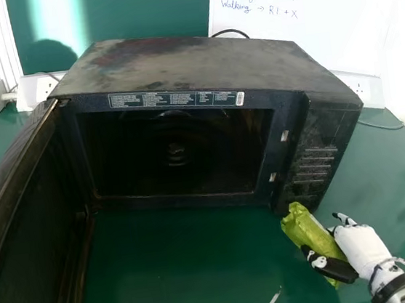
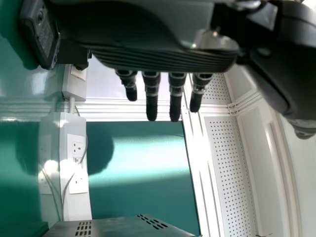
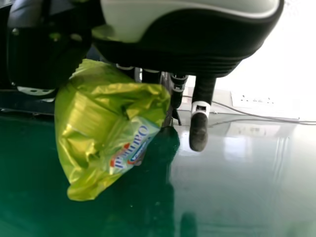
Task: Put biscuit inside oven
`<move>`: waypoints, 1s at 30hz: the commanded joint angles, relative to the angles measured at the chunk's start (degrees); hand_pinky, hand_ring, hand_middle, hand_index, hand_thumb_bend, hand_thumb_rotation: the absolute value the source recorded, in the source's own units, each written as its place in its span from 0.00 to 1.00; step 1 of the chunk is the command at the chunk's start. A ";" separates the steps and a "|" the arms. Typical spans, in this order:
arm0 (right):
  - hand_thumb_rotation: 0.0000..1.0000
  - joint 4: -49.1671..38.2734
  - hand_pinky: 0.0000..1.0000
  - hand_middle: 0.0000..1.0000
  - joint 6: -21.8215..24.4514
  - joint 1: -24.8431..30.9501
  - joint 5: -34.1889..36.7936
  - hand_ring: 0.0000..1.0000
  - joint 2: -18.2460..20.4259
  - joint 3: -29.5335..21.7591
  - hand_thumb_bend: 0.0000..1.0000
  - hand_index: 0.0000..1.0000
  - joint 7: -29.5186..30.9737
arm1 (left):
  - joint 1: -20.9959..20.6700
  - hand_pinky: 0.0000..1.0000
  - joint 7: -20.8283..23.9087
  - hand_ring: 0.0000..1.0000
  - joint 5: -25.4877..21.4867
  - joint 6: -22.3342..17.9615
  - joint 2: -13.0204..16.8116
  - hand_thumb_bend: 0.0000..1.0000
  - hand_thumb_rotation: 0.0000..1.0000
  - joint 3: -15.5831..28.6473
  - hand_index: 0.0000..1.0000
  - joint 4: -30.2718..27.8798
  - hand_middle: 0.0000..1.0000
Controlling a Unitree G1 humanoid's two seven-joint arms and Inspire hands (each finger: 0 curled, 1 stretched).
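whiteboard [image 1: 350,32]: "Locked", "Running", "Walking → R1 + X" | biscuit packet [image 3: 94,123]: "Oatmeal" | oven [image 1: 185,62] label [image 1: 160,100]: too small

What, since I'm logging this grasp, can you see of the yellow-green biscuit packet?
The crinkled yellow-green biscuit packet is elongated, its wrapper shiny like thin plastic or foil, with a pale printed label. The white-and-black right hand holds it slanted between thumb and fingers, hiding part of it, outside the dark boxy microwave oven, near its controls.
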 commanded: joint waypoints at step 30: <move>0.00 -10.76 0.27 0.42 11.26 -11.70 7.10 0.34 10.00 5.92 0.53 0.51 13.49 | 1.51 0.97 1.57 0.91 0.07 0.29 -1.58 1.00 1.00 -1.55 1.00 -3.88 0.94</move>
